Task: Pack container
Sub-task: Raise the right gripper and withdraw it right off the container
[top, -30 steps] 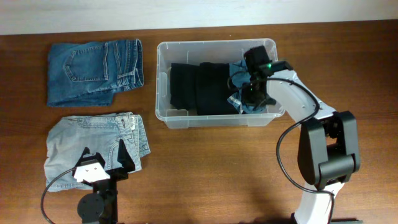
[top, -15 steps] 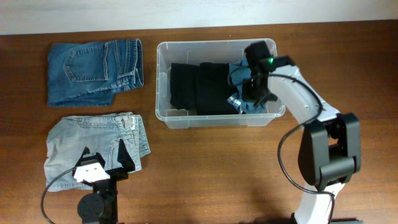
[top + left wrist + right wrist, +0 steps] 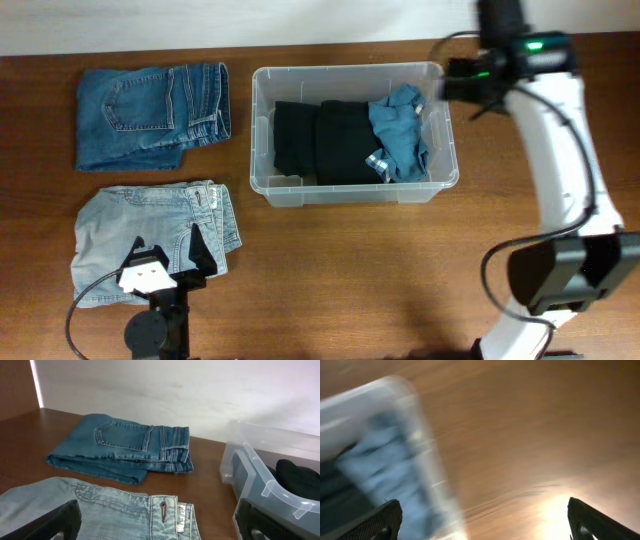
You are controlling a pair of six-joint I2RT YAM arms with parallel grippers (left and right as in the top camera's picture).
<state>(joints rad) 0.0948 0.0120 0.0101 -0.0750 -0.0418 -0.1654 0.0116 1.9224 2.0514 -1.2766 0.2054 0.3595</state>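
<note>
The clear plastic container (image 3: 262, 130) stands at the back middle of the table. Inside lie a folded black garment (image 3: 320, 140) and a crumpled blue garment (image 3: 400, 135). My right gripper (image 3: 455, 82) hovers over the container's far right corner, blurred by motion. In the right wrist view its jaws stand wide apart with nothing between them (image 3: 485, 525), the container's edge (image 3: 420, 450) smeared at the left. My left gripper (image 3: 167, 250) rests open above folded light-wash jeans (image 3: 150, 230); the left wrist view shows that gripper (image 3: 157, 527) open over the same jeans (image 3: 100, 507).
Folded dark blue jeans (image 3: 150, 115) lie at the back left, also in the left wrist view (image 3: 125, 447). The container's near corner (image 3: 260, 477) shows at the right of that view. A pale wall runs along the table's far edge.
My right gripper has opened, let go of the blue garment, and swung up out of the container toward its far right corner. The left arm has not moved.
</note>
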